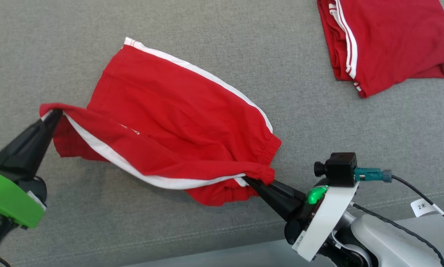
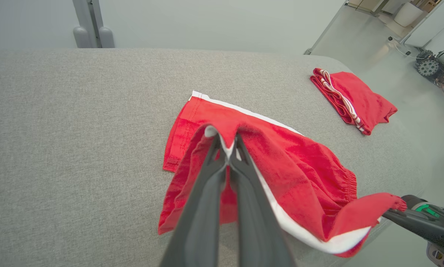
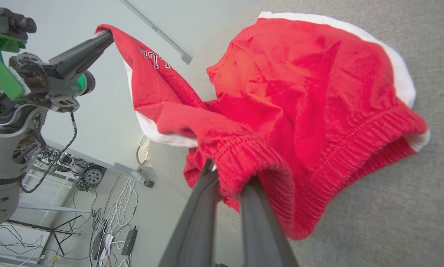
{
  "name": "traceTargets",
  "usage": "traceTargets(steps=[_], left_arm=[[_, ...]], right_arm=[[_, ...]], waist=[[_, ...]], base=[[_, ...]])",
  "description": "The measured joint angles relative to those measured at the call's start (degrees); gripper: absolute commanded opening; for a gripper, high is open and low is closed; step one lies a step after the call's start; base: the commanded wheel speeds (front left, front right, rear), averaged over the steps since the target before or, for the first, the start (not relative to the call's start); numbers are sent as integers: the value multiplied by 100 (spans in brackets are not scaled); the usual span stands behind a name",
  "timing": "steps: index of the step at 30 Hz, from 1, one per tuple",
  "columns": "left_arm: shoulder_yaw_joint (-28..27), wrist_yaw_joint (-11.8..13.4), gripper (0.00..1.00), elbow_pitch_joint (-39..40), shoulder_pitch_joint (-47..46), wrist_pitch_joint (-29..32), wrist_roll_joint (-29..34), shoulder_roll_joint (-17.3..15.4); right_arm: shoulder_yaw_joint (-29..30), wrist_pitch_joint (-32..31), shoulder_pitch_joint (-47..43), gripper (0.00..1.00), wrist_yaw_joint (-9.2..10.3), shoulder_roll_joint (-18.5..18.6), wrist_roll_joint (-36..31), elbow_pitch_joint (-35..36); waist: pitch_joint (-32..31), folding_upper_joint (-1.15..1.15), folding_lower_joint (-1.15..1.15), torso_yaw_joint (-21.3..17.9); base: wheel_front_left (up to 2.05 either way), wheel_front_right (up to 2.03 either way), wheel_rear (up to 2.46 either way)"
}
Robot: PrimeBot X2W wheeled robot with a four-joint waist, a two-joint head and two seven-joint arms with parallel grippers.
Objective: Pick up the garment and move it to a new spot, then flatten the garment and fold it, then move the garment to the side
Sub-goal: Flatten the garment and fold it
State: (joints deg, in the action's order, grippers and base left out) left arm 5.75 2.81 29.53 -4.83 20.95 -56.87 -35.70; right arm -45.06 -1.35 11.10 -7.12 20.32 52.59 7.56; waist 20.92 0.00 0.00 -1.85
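Contact at both ends: the left gripper (image 2: 227, 142) has its two long dark fingers pressed together with almost no gap, and they are pinching a white-trimmed leg-hem corner of the red cotton shorts with white side stripes (image 1: 177, 122). Over on the other side, the right gripper (image 1: 246, 180) is nearly closed too, its tips buried in the gathered elastic waistband, clamped on a bunched corner of it. Between those two pinch points the near layer of the shorts is lifted off the surface and stretched into a sagging band, white stripe running along its lower edge, small white lettering showing on the raised cloth in the right wrist view. The rest of the shorts lies down on the grey woven fabric surface (image 1: 244, 44), spreading away from the robot, with the far hem corner flat and its white stripe running along the far side edge. Behind the left fingers sits a bright green bracket (image 1: 6, 200); behind the right fingers, a small black camera (image 1: 340, 168) on a white plate, a black cable with a white tag (image 1: 422, 207) trailing from it. Well apart from all this, at the far right of the surface, a second red garment with thin white stripes (image 1: 392, 40) rests folded.
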Motion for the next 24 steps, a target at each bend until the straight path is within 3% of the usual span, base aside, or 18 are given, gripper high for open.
traceTargets(steps=[4, 11, 24], left_arm=[[-101, 183, 0, -5, -485, 477, -274, -180], [-115, 275, 0, -267, -1205, 1218, -356, -503], [185, 378, 0, -889, -2354, 2156, -335, -716]], right_arm=[[91, -32, 130, 0, 0, -88, 435, 82], [249, -131, 406, 0, 0, -176, 1076, 112], [276, -222, 864, 0, 0, -174, 1348, 21]], waist=[[249, 0, 0, -184], [581, 0, 0, -585], [1030, 0, 0, -1067]], base=[[0, 0, 0], [0, 0, 0], [0, 0, 0]])
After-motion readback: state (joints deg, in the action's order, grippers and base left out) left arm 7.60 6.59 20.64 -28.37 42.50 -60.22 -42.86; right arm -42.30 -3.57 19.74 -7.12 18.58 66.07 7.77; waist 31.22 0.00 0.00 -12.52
